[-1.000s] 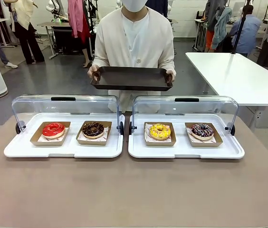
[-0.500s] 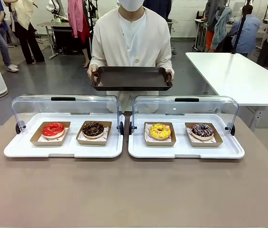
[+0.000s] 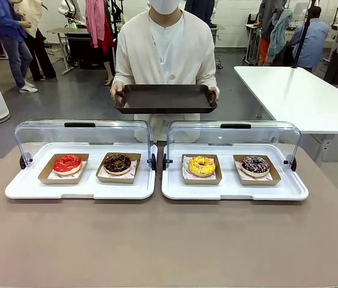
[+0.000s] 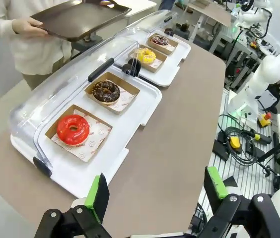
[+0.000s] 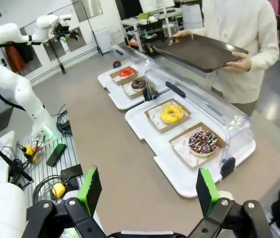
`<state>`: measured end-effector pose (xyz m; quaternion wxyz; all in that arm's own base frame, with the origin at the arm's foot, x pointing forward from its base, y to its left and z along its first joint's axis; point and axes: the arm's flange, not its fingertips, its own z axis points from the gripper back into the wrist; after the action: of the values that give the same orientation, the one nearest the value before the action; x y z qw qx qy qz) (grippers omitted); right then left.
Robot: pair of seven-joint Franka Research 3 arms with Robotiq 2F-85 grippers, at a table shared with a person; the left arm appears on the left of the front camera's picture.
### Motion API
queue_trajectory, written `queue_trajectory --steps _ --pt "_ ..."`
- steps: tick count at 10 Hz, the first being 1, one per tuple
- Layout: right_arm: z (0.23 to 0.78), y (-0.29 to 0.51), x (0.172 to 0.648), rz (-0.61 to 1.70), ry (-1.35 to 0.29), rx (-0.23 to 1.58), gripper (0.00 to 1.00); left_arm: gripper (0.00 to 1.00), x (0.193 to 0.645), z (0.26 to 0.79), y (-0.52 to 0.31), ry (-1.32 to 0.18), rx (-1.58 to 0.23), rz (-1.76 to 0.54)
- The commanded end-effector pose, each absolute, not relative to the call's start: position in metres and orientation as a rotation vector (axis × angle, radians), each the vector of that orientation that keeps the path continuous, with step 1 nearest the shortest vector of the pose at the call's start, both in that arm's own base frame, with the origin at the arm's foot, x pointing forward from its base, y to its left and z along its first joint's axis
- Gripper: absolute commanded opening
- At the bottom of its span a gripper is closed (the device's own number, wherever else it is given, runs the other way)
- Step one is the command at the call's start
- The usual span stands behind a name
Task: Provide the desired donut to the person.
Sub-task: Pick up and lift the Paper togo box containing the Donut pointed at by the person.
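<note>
Dark tray [image 3: 165, 98] held level by person [image 3: 166, 51] to receive; donut cases [image 3: 91, 189] just before tray, lids up for access; left gripper [image 4: 155, 186], right gripper [image 5: 148, 182] spread, empty.

A glossy red donut [image 3: 67, 163], a dark chocolate donut [image 3: 117, 162], a speckled yellow donut [image 3: 201, 165] and a dark donut with multicoloured sprinkles [image 3: 255, 164] lie in tan boxes [image 3: 45, 176] on white display trays [image 3: 79, 191]. The surface [image 3: 169, 240] is taupe. The person [image 3: 166, 36] wears a cream-white cardigan [image 3: 136, 57]; the serving tray [image 3: 165, 96] is dark brown.

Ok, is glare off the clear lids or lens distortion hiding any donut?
No. Front view: sharp. Left wrist view: soft sheen on the left lid, red donut crisp. Right wrist view: pale streaks on the right lid, sprinkled donut clear.
</note>
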<state>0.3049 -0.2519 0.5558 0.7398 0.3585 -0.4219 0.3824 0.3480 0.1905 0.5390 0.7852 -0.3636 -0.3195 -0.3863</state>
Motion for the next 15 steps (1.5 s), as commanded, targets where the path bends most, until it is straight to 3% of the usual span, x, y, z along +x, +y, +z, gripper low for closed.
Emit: queue_trajectory --steps 1,15 --pt "0.5514 -0.2610 0.3028 0.818 -0.941 0.787 1.00 1.00 0.3499 0.5360 0.1901 -0.680 -0.799 -0.831" --pt "0.5514 -0.2610 0.3028 0.818 -0.941 0.787 1.00 1.00 0.3499 0.5360 0.1901 -0.680 -0.799 -0.831"
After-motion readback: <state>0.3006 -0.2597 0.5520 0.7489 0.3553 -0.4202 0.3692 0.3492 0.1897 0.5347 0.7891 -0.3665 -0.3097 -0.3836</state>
